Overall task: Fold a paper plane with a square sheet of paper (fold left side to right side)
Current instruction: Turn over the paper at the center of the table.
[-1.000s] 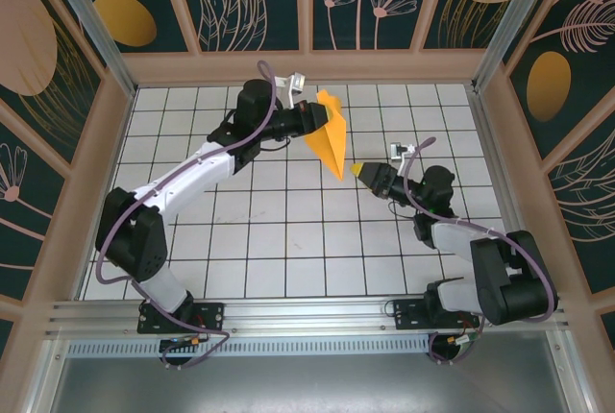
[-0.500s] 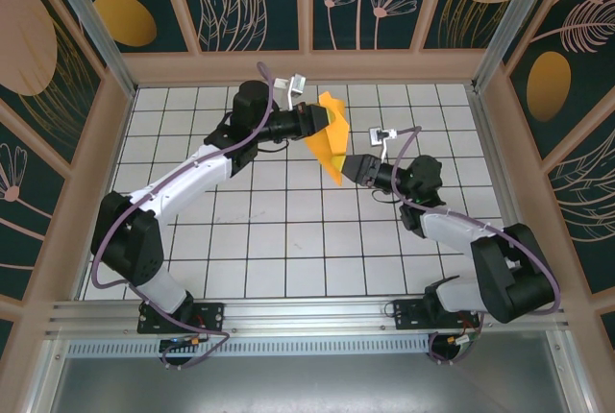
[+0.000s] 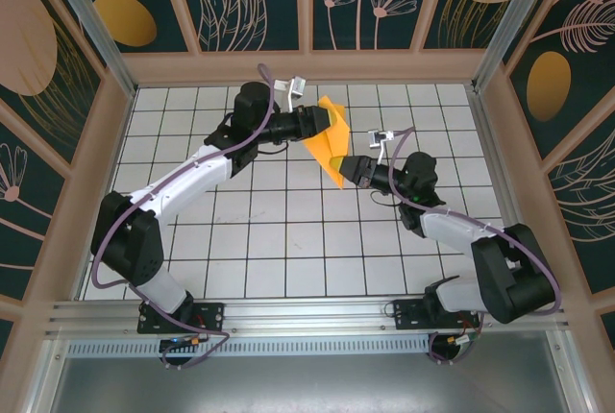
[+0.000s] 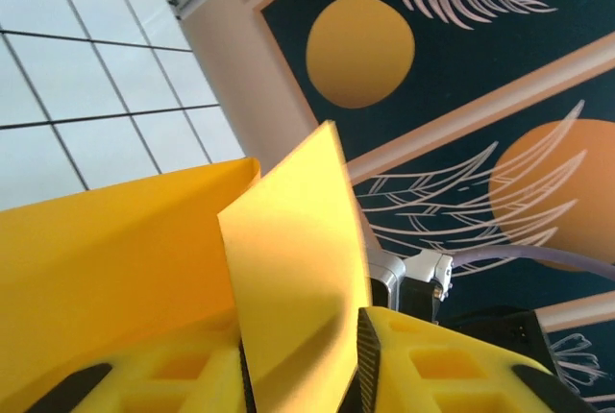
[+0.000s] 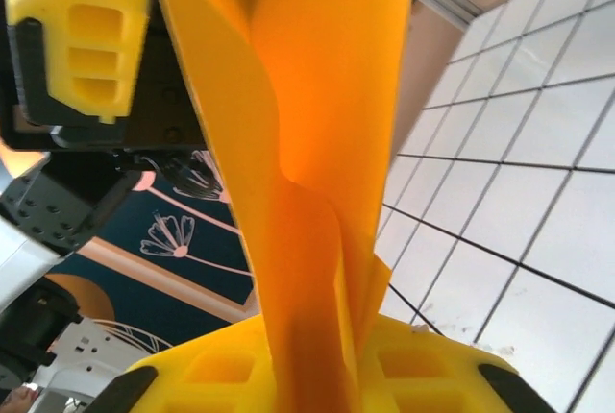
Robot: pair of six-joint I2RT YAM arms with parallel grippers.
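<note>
Paper plane [image 3: 332, 137] hangs midair, right gripper [image 3: 352, 169] clamping its tip, left gripper [image 3: 313, 123] opposite.

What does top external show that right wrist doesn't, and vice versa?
Top: both arms whole above the tiled table, left claw at the far end of the paper, right claw at its near tip. Right wrist: close up, the paper's layers running down between that claw's fingers. Both: orange paper held up, left claw, white tiles.
</note>
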